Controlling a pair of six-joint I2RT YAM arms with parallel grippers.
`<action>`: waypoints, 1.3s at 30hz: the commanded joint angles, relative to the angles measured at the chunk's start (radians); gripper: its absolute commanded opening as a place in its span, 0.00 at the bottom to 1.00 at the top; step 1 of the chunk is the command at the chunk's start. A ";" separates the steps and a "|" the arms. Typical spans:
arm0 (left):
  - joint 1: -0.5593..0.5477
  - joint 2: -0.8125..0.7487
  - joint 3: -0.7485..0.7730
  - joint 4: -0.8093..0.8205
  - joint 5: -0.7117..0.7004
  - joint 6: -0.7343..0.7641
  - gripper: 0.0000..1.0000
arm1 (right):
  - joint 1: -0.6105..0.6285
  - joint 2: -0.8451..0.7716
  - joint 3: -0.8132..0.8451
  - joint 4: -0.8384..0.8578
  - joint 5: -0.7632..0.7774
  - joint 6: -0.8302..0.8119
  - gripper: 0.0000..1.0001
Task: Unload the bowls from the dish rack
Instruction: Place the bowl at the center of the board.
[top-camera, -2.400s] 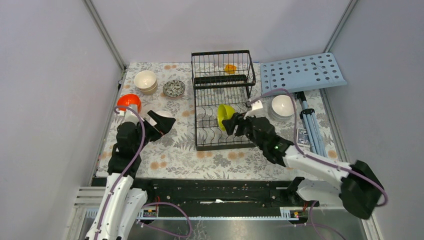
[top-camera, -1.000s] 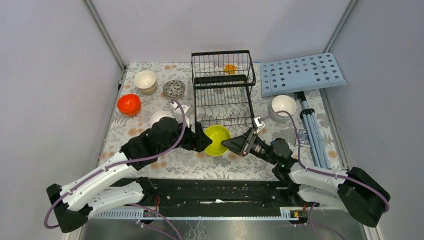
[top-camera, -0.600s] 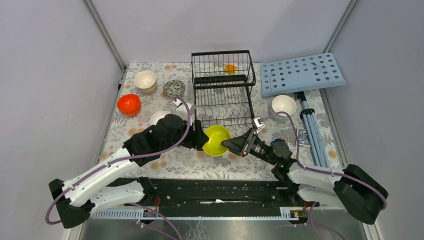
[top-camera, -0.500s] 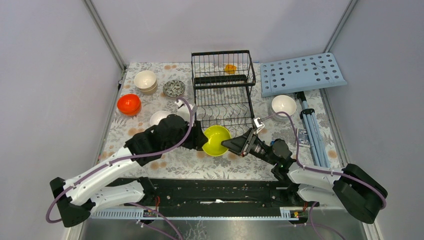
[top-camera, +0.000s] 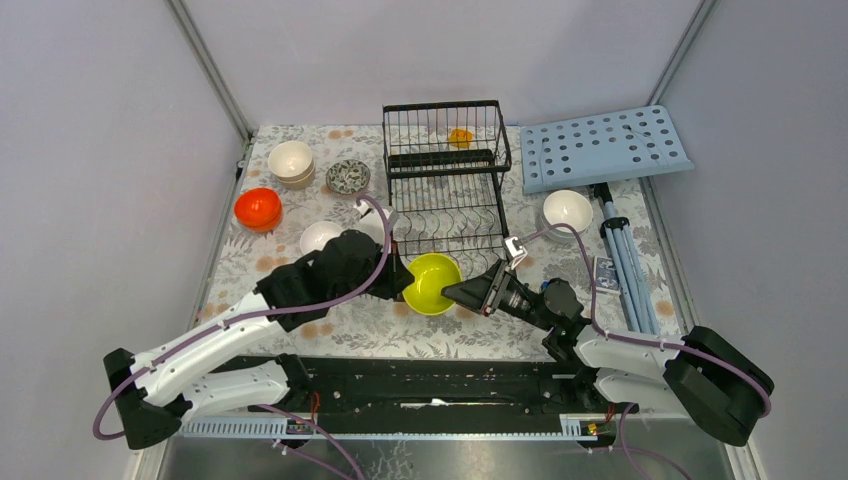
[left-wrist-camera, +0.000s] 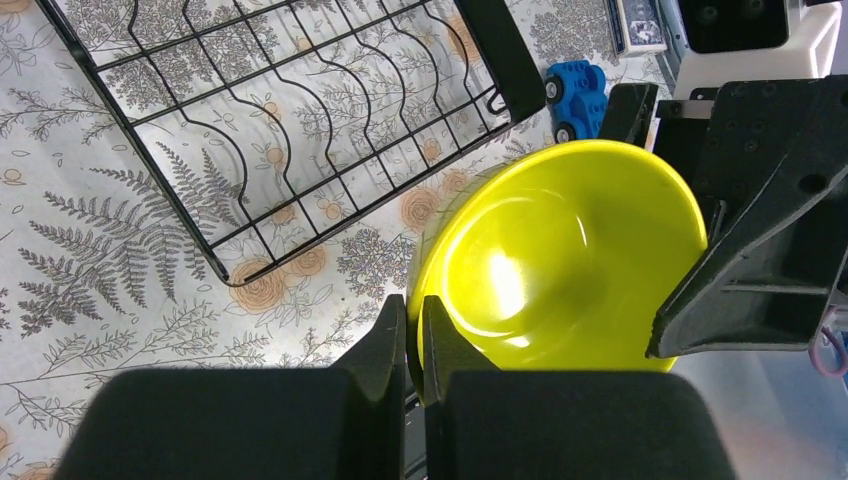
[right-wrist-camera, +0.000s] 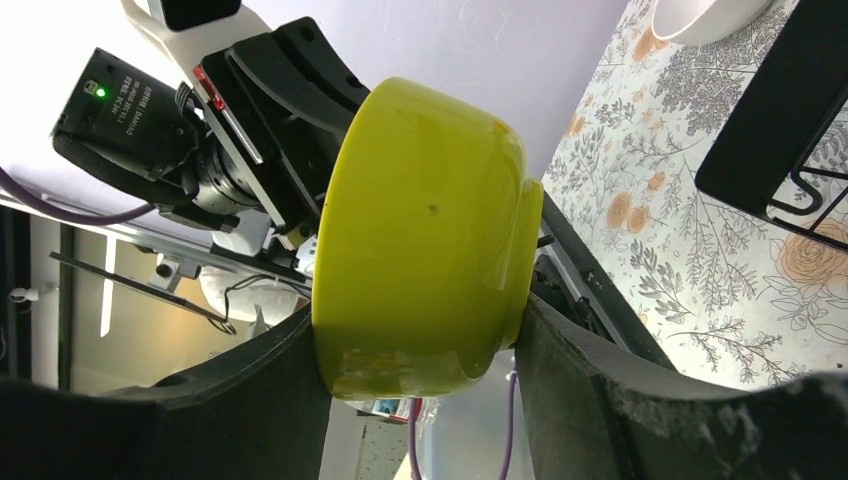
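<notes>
We see plain pale-grey walls (top-camera: 430, 45) meeting at slim metal corner posts (top-camera: 208, 68), enclosing a counter (top-camera: 420, 330) draped in fern-and-flower cloth, under soft, even light.

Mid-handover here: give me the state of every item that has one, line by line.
yellow-green bowl: lifted, tilted, held by both grippers.
left gripper: shut on the bowl's rim.
right gripper: closed across the bowl's outer wall.
dish rack: flat base shows no bowl.
orange bowl: in the raised basket, not yet unloaded.
white bowl: right of the rack, upright on the table.
</notes>
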 joint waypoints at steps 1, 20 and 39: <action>-0.009 -0.012 0.026 -0.001 -0.008 0.044 0.00 | -0.003 -0.032 0.015 0.043 -0.018 0.016 0.43; -0.009 -0.141 0.013 -0.026 -0.124 -0.029 0.00 | -0.002 -0.316 0.182 -0.700 0.023 -0.273 1.00; -0.009 -0.258 -0.041 -0.330 -0.407 -0.195 0.00 | 0.001 -0.527 0.340 -1.261 0.173 -0.597 1.00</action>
